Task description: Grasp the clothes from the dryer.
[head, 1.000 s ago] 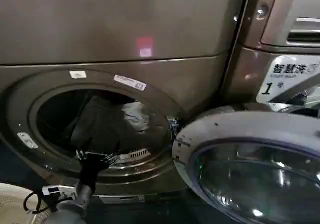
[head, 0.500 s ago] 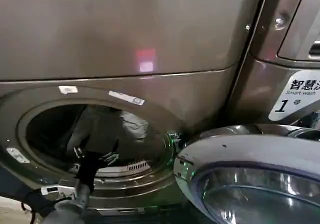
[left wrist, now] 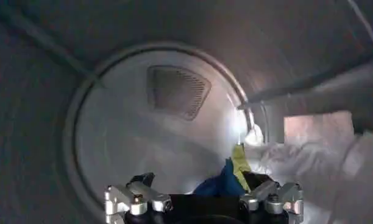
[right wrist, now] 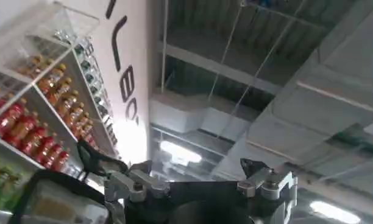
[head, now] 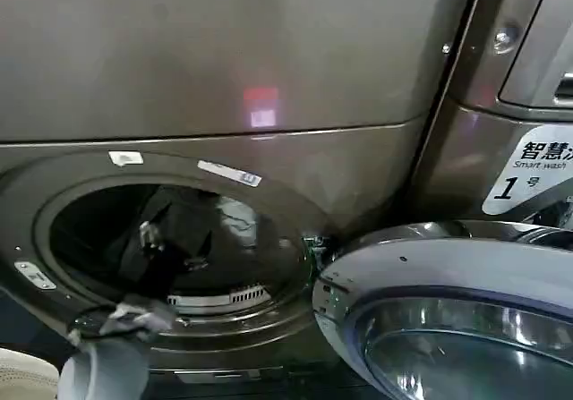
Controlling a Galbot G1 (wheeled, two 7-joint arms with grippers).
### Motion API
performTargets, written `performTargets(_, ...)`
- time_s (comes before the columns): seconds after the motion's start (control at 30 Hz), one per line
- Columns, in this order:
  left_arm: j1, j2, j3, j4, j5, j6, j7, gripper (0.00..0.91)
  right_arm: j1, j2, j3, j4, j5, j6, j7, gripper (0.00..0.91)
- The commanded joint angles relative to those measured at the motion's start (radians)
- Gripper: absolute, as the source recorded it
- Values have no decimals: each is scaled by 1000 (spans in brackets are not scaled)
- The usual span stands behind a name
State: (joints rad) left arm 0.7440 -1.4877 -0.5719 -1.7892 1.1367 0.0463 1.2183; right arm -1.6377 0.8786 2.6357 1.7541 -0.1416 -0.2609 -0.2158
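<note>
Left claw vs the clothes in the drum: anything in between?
Nothing. In the left wrist view the left claw sits open inside the drum, with the blue and yellow clothes deeper in, beyond its fingers.

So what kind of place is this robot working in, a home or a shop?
Probably a self-service laundry inside a shop, not a home. The open dryer sits beside a second machine bearing a numbered "Smart wash" label, and shelves of bottled drinks stand under an exposed industrial ceiling.
</note>
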Motion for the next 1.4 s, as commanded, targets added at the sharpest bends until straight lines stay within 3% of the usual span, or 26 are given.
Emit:
performTargets(0.03,-168,-24,-26,224,170,-98,133,907,-5,1,-8,12,-7,6,-9,907)
performTargets(0.17,-212,-34,-38,306,172,-163,131,907,-1,1,-18,16,-4,7,-13,907)
performTargets(0.4,-233,-47,-34,391,176,-178,130,907,-2,11,-24,11,-1,18,-22,907)
performTargets(0.83,-288,-48,-54,548,213,-156,130,907,7,13,-54,13,5,22,-31,907)
performTargets(1.4,-389,-19,31,723,167,-141,131,907,6,23,-62,16,4,18,-33,907)
